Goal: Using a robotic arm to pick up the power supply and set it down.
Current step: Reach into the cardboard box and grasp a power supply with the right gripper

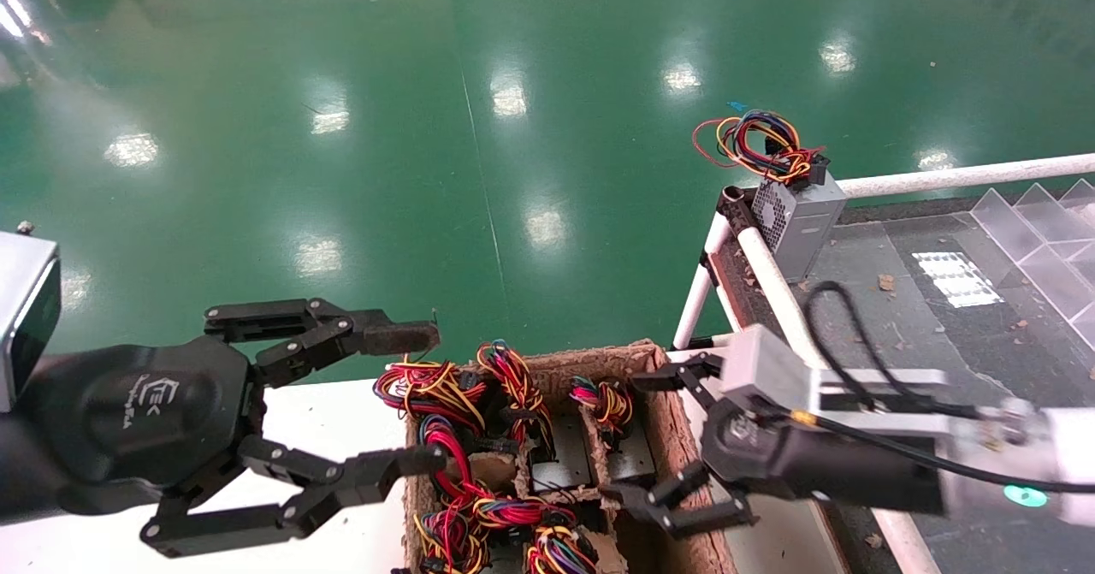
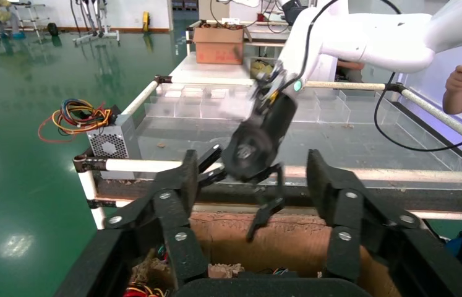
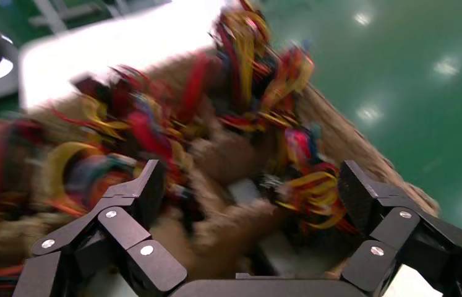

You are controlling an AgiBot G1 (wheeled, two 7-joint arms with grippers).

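Left black linkage-finger gripper (image 1: 428, 394), jaws spread, empty, parked beside brown pulp tray (image 1: 676, 437). Right gripper (image 1: 637, 437), jaws spread, hovers over tray's right compartments. Small grey power supply (image 1: 599, 458), magenta-yellow wire bundle, sits directly below; right arm nearer.

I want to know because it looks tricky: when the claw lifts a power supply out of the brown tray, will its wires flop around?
Probably only a little: the power supply under the open right claw has a short tight wire bundle. Its metal box looks stiff and likely heavy. Neighbouring wires in the brown tray might snag.
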